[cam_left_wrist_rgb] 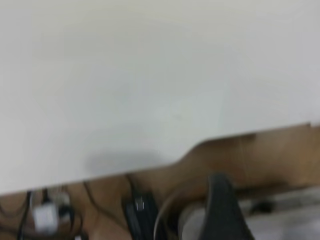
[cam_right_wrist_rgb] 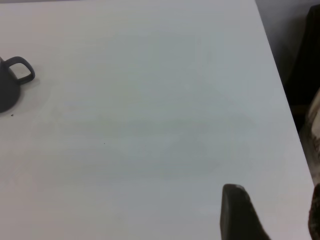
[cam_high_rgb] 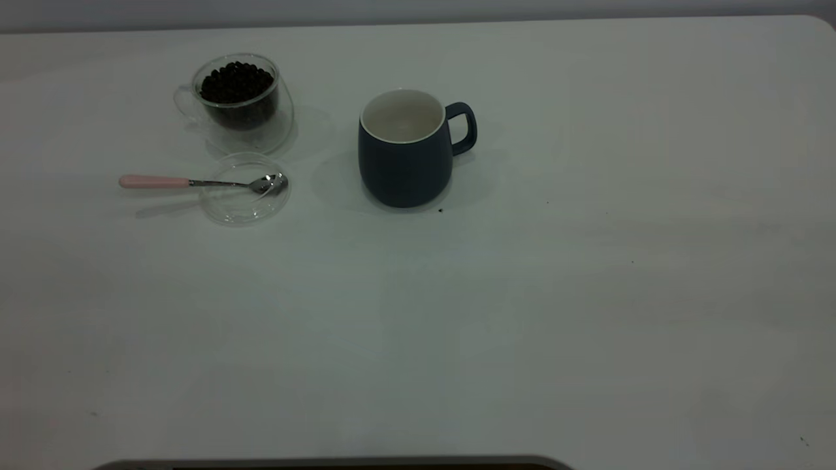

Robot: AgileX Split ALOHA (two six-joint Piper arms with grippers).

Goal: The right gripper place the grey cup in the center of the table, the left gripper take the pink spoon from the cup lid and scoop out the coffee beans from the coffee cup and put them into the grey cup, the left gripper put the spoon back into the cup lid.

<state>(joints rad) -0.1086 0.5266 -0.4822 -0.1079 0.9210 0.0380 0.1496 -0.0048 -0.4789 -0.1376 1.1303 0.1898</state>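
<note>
The grey cup (cam_high_rgb: 406, 149) is sitting upright roughly mid-tabletop toward the far side, handle pointing to the right arm's side, and the inside looks white and empty as far as I can see. No beans in it yet. So my read is the right arm's part (parking the cup in the center) looks done, and the whole scooping bit is still ahead.

Over on the left arm's side, the coffee cup (cam_high_rgb: 238, 101) is heaped with coffee beans (cam_high_rgb: 236, 82). Just in front of it, the clear cup lid (cam_high_rgb: 245, 189) has the pink spoon (cam_high_rgb: 196, 183) lying across it, bowl resting in the lid, pink handle sticking out past the rim away from the grey cup. Spoon looks untouched.

Neither arm shows up in the outside view. The left pincer (cam_left_wrist_rgb: 220, 210) only shows one dark finger in its own camera, hanging off the tabletop (cam_high_rgb: 522, 326) edge, well away from the spoon, but it's spread. The right pincer (cam_right_wrist_rgb: 240, 212) shows two dark fingers, near the tabletop edge, grey cup far off from it. It's about half open.

Left to do, I'd guess: grab spoon, scoop, dump, return spoon.
</note>
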